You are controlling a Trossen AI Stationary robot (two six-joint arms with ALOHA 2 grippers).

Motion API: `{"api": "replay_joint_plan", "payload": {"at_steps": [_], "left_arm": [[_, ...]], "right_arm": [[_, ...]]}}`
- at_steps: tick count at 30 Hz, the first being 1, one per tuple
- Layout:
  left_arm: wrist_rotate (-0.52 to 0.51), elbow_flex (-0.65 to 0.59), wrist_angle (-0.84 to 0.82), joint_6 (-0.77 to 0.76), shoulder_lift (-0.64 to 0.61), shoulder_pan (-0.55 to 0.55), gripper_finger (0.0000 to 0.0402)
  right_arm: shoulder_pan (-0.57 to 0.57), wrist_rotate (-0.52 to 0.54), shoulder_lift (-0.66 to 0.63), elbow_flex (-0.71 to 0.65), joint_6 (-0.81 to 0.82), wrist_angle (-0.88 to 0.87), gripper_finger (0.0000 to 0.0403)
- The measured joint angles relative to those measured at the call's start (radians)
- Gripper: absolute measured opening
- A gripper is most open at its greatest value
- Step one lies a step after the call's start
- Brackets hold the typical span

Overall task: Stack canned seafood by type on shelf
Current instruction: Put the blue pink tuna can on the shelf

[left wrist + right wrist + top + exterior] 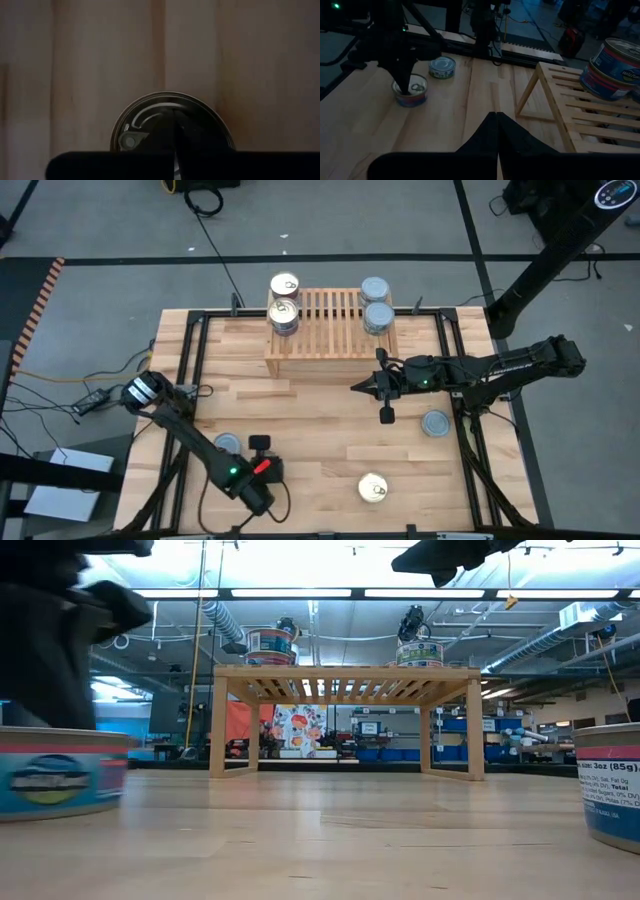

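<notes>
The wooden shelf (pixel 330 330) stands at the table's far side. Two gold-topped tins (pixel 284 300) are stacked on its left end and two silver-topped tins (pixel 377 302) on its right end. My left gripper (pixel 262 465) is shut and points down over a tin (pixel 410 97) near the table's near-left corner; the gripper hides that tin from above. A silver tin (pixel 227 443) sits just to its left. My right gripper (pixel 356 388) is shut and hovers above the table in front of the shelf, touching nothing. My left gripper (pixel 175 150) comes from above, and its shut fingers (pixel 409 82) point down at the middle of the tin's top (pixel 150 115), beside the pull tab (pixel 131 141). The tin stands upright on the table. Whether the fingertips touch the top, I cannot tell.
A gold-topped tin (pixel 373 488) sits near the table's near edge, right of centre. A silver-topped tin (pixel 435 423) lies below my right arm. A black frame (pixel 470 430) runs along the table's sides. Bare planks (pixel 320 415) lie between the shelf and the near tins.
</notes>
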Motion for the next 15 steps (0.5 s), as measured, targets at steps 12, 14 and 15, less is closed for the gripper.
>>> {"api": "replay_joint_plan", "payload": {"at_steps": [12,14,15], "left_arm": [[-0.006,-0.116,0.35,0.354,-0.005,0.111,0.0002],[0.019,-0.129,0.387,0.4,-0.005,0.136,0.0002],[0.032,-0.134,0.405,0.422,-0.005,0.148,0.0002]], "right_arm": [[0.0,0.0,0.0,0.0,-0.001,0.011,0.0007],[0.0,0.0,0.0,0.0,-0.002,0.01,0.0007],[0.0,0.0,0.0,0.0,-0.002,0.01,0.0007]]}}
